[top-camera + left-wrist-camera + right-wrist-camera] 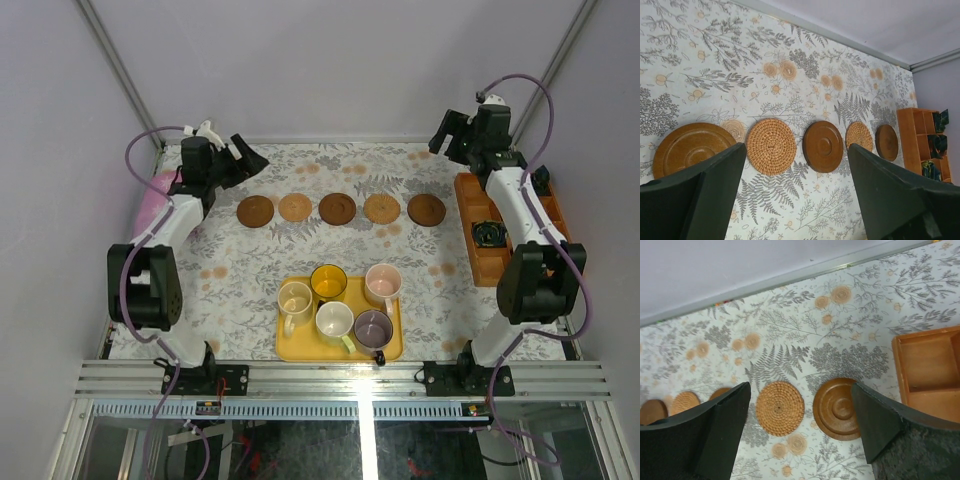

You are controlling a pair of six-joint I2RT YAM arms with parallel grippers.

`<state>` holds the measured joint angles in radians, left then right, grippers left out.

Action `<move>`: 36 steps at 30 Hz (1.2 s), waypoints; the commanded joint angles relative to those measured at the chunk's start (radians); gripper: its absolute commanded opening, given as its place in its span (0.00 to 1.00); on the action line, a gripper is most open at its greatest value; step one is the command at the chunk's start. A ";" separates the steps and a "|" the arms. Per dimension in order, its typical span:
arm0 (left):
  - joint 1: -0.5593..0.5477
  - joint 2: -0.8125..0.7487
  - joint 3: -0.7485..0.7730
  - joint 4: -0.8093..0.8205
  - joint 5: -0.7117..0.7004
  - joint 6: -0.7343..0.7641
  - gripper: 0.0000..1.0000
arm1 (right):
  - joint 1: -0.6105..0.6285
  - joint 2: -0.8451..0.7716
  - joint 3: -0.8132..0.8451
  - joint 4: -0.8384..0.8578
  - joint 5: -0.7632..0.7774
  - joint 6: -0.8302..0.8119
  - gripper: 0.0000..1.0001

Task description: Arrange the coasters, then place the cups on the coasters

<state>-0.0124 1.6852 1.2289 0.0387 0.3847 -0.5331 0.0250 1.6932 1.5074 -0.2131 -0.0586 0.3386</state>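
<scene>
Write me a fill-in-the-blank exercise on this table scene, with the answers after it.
The coasters lie in one row of ____ discs. Dark and woven ones alternate, and both ends of the row are ____. The yellow tray holds all five cups, so the number of cups on coasters is ____. The left end effector and the right end effector each hold nothing, jaws ____.
Missing words: five; dark; zero; open.
</scene>
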 commanded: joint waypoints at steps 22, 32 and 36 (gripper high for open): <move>-0.007 0.081 0.033 0.192 -0.016 0.032 0.88 | -0.051 0.170 0.157 -0.243 -0.052 -0.044 0.40; -0.009 0.104 0.034 0.136 0.024 0.088 0.89 | 0.101 0.069 -0.166 -0.338 0.211 -0.002 0.37; -0.009 0.085 -0.016 0.180 0.008 0.075 0.88 | 0.111 0.036 -0.260 -0.310 0.219 0.048 0.37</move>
<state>-0.0189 1.7775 1.2308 0.1860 0.3836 -0.4690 0.1356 1.8202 1.3010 -0.5171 0.0906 0.3233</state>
